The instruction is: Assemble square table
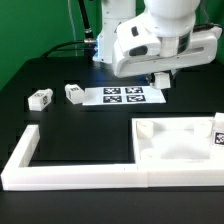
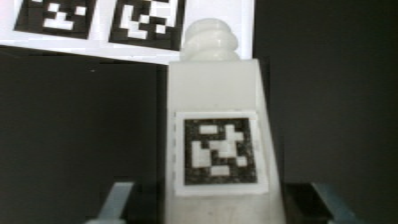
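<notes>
In the wrist view a short white leg [image 2: 219, 130] with a black-and-white tag fills the middle, its threaded tip pointing toward the marker board [image 2: 107, 22]. My gripper [image 2: 221, 205] stands around the leg's near end, one finger [image 2: 121, 200] on each side, and looks shut on it. In the exterior view the gripper [image 1: 160, 79] is low over the right end of the marker board [image 1: 125, 96]. The square tabletop [image 1: 170, 150] lies at the lower right. Two more legs [image 1: 40, 99] [image 1: 74, 92] lie at the left. Another tagged leg [image 1: 217, 137] stands at the right edge.
The long white L-shaped border wall [image 1: 70, 176] runs along the front and up the exterior view's left side. Black table surface lies between the wall and the marker board. Cables and a green backdrop are behind the arm.
</notes>
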Robot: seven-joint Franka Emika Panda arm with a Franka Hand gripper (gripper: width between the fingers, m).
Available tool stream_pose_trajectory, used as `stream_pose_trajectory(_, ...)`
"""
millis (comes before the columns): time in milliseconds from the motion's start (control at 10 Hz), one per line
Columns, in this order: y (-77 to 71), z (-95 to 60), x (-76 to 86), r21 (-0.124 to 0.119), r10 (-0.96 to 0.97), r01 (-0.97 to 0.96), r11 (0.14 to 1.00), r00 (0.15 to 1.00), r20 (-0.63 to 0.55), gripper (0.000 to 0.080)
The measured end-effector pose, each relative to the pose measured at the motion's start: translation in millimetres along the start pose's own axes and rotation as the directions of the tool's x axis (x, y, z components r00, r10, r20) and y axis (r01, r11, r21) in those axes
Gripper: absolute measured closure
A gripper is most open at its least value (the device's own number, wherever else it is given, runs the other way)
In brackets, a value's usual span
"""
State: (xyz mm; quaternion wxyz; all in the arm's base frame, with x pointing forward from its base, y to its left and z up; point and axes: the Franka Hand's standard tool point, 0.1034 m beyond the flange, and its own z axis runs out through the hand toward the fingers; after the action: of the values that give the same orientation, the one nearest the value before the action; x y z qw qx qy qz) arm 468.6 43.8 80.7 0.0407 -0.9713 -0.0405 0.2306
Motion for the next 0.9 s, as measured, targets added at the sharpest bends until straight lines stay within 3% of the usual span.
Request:
stream_pose_trajectory(100,2.7,-4.0,5.7,-0.006,-0.006,0.006,1.0,0.998,-0.061,0.0509)
stream_pose_trajectory(200,6.3,-17.6,21.2,-0.016,-0.012,0.01,1.0,0.99,-0.138,0.0509)
stream_pose_trajectory(400,11.1,-72.2,52.2,-0.024,-0.017,0.011,1.0,0.964,-0.267,0.0509)
stream_pose_trajectory(500,19.5,-102.5,65.6,-0.049,-0.052,0.036,0.998,0.932,-0.36,0.0509)
stream_pose_trajectory(600,26.1,-110.8,67.5,-0.068,-0.075,0.051,0.996,0.911,-0.406,0.0509)
stream_pose_trajectory(900,36.0,-111.8,73.8,-0.11,-0.079,0.019,0.994,0.817,-0.571,0.0509)
